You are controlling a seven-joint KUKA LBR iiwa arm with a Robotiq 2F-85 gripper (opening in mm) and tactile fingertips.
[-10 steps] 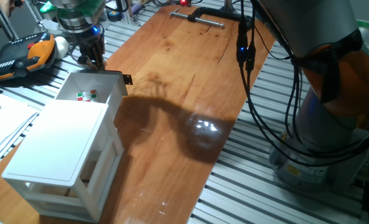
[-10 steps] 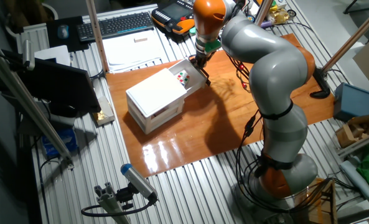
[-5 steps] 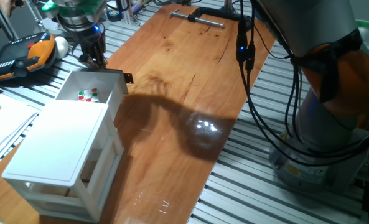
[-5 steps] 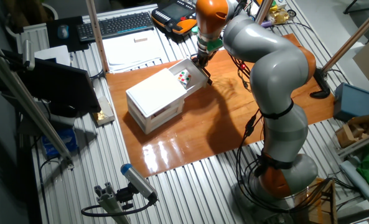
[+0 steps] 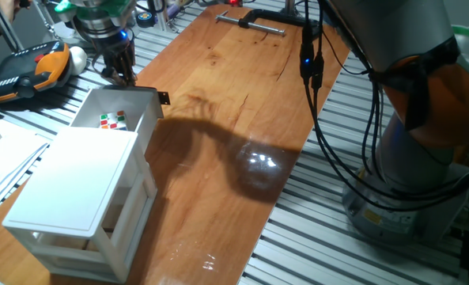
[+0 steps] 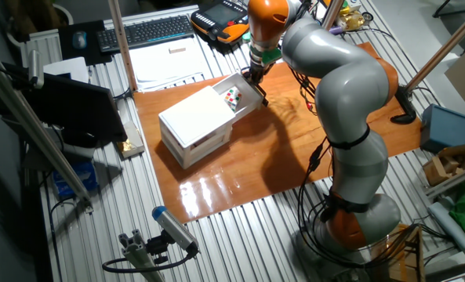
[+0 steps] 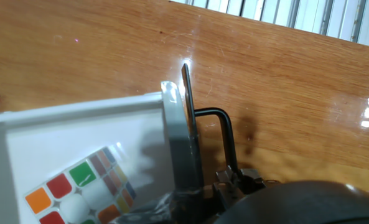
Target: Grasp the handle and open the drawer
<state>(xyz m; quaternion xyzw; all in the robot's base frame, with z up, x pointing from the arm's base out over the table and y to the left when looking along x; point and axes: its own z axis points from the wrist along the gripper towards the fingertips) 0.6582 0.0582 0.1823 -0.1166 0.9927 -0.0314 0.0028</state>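
The white drawer point(image 5: 145, 119) is the top tier of a small white cabinet point(image 5: 76, 182) and stands pulled out, with a Rubik's cube point(image 5: 112, 120) inside. Its small black handle point(image 5: 162, 99) sticks out from the front edge. My gripper point(image 5: 123, 77) hangs just above the drawer's far front corner, at the handle and gripping it. Its fingers look pressed together and hold the handle. In the hand view the fingers point(image 7: 187, 124) stand against the drawer's front wall point(image 7: 78, 118), with the handle point(image 7: 226, 134) in their grip. The other fixed view shows gripper point(image 6: 250, 74) and drawer point(image 6: 244, 92).
A black clamp point(image 5: 254, 22) lies at the far end of the wooden table. An orange and black device point(image 5: 28, 67) sits left of the gripper. Papers and a keyboard point(image 6: 146, 31) lie beyond the cabinet. My arm's cables point(image 5: 313, 71) hang over the table's right edge.
My gripper has crept slightly sideways at the drawer's front corner. The drawer and handle have moved slightly outward with it.
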